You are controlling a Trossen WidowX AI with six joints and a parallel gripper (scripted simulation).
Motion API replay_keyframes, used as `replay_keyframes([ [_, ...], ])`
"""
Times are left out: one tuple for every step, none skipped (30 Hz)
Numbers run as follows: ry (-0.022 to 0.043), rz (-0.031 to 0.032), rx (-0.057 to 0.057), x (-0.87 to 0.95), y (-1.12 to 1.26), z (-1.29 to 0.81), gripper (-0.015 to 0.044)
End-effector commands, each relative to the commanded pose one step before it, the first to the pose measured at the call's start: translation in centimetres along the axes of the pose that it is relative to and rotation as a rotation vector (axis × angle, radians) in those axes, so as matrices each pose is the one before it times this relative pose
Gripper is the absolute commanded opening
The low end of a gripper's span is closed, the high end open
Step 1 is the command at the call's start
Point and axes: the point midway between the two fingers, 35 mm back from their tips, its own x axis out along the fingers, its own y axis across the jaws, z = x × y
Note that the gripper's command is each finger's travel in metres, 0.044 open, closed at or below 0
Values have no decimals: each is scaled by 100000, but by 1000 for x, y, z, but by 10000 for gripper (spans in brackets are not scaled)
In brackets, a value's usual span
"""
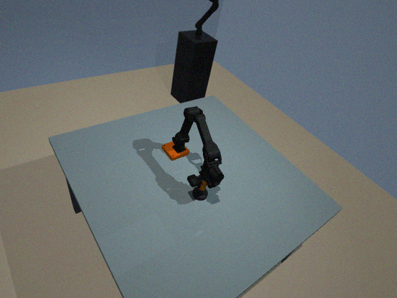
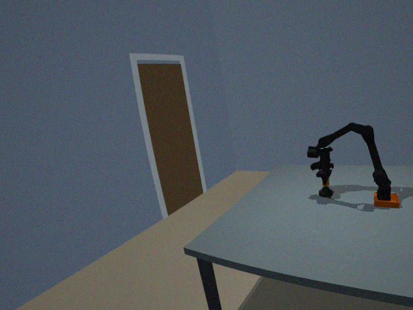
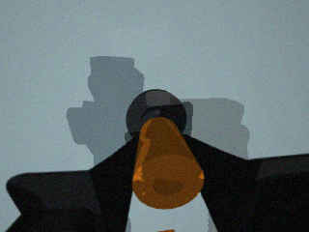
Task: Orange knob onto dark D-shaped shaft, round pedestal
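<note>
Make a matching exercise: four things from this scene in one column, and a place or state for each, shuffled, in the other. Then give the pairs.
Things:
1. orange knob
2. round pedestal
3. orange base plate
4. brown door

Places or states:
A. under the arm's foot
B. in the wall beyond the table
C. clamped in the gripper
D. on the table, directly under the knob

Pairs: 1-C, 2-D, 3-A, 4-B

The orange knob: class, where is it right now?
The orange knob is clamped in the tool, directly above the round pedestal, near the table's middle.
</note>
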Motion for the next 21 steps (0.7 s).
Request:
replay_keyframes([
  [-49, -188, -144, 87, -5, 36, 0],
  [-1, 1, 0, 0, 7, 11, 0],
  [0, 0, 0, 0, 0, 0, 0],
  [-1, 1, 0, -137, 2, 3, 0],
  [-1, 1, 0, -123, 3, 5, 0],
  [-1, 1, 0, -113, 1, 12, 0],
  [-1, 0, 0, -67, -5, 8, 0],
  [-2, -1, 0, -66, -10, 17, 0],
  [-3, -1, 0, -45, -11, 31, 0],
  [0, 0, -891, -2, -1, 3, 0],
  [-1, 0, -1677, -1, -2, 7, 0],
  [-1, 0, -2833, 3, -3, 8, 0],
  [0, -1, -3228, 12, -5, 9, 0],
  [0, -1, -3866, 28, -7, 7, 0],
  [1, -1, -4347, 57, -8, 0, 0],
  [2, -1, -3062, 81, -2, -17, 0],
  [4, 0, -1040, 87, 8, -33, 0],
  [3, 1, 0, 60, 12, -27, 0],
  [1, 0, 0, 62, 3, -6, 0],
  [1, 0, 0, 43, 5, -10, 0],
  [3, 1, 0, 20, 13, -27, 0],
])
